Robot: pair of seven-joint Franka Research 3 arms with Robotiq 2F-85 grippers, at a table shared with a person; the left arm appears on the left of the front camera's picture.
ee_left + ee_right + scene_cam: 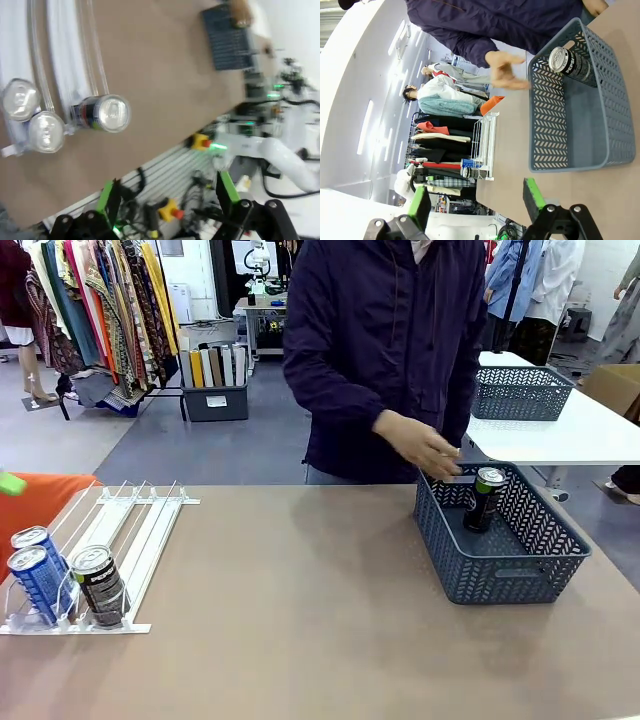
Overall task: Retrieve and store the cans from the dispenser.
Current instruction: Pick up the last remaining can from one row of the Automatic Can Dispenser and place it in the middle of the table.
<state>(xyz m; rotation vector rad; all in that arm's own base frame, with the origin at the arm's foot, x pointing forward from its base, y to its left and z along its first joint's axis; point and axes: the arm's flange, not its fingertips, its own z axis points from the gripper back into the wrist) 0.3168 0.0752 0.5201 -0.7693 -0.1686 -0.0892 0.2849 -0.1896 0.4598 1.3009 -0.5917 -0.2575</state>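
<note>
While the basket (pixel 500 575) at right holds one black can (pixel 486 498), the dispenser (pixel 140 530) at lower left holds three cans (pixel 98 585). Both gape wide: left pincer (pixel 166 187), right pincer (pixel 476 196).

Two blue cans (pixel 38 575) and a black can (pixel 98 586) sit at the rack's (pixel 150 530) front. A second black can (pixel 485 500) stands in the basket (pixel 500 578), with a person's hand (pixel 420 447) near it.

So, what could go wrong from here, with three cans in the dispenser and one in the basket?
1. The hand hovers at the basket's far rim; an arm bringing a can there could meet it.
2. The standing can in the basket could be knocked over by the next one dropped in.
3. Three cans crowd the dispenser's front; the open left end effector may nudge a neighbour while gripping one.
</note>
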